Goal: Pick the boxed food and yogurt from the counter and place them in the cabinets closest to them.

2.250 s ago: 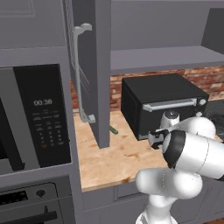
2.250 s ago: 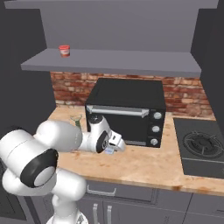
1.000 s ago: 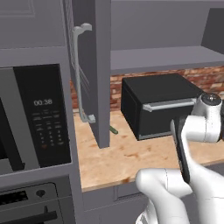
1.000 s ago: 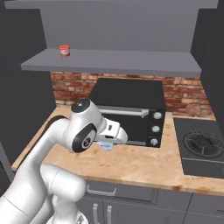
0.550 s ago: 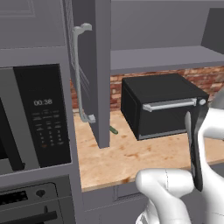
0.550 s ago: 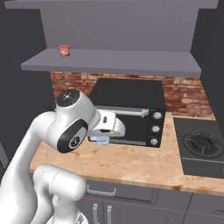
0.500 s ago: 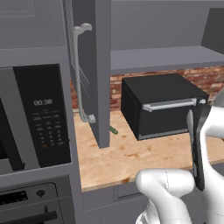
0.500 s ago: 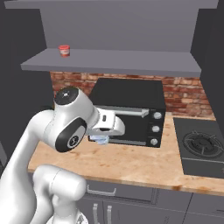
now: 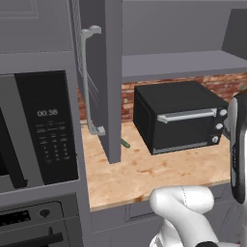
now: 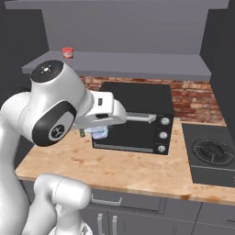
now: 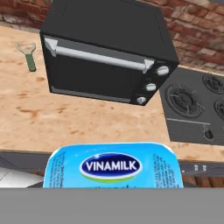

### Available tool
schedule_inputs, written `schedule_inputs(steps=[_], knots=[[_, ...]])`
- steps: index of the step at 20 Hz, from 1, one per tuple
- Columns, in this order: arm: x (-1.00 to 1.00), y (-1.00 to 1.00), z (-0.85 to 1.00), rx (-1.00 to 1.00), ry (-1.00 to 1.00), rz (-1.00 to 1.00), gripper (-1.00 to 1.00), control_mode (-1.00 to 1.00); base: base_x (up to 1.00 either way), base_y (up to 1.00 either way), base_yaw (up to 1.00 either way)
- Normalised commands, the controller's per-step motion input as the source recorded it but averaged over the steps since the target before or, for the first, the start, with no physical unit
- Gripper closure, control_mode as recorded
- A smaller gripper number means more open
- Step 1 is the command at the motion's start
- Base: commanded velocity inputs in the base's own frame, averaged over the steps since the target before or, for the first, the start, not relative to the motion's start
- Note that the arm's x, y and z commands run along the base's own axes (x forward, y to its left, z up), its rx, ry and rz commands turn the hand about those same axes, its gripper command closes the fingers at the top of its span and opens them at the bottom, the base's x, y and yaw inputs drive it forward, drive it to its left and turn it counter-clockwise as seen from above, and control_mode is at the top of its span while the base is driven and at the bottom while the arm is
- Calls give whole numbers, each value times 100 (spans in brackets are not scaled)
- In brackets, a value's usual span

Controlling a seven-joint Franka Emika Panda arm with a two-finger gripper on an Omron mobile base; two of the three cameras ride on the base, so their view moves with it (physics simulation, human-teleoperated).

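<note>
you have the yogurt at the bottom centre of the hand view, label facing the camera, and pale blue under the gripper at centre left of the right base view, jaws clamped on it, raised above the counter before the black toaster oven.

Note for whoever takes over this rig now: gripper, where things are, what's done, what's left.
Gripper: shut on the small white yogurt cup with pale blue label, held above the tan wood counter before the black toaster oven.
Small red item sits on the grey upper cabinet shelf; can't tell if it's the boxed food.
Done: yogurt picked up.
Left: place it in the cabinet.
</note>
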Motion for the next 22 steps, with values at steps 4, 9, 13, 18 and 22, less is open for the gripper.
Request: schedule_inputs(steps=[4,9,13,18,22], knots=[[-1,25,61,-6,0,5,100,-100,0,0,0],[0,26,54,-6,-2,2,100,-100,0,0,0],[-4,2,3,0,-5,1,100,-100,0,0,0],[-4,0,25,8,-13,-1,100,-100,0,0,0],[-2,0,16,12,-12,0,100,-100,0,0,0]])
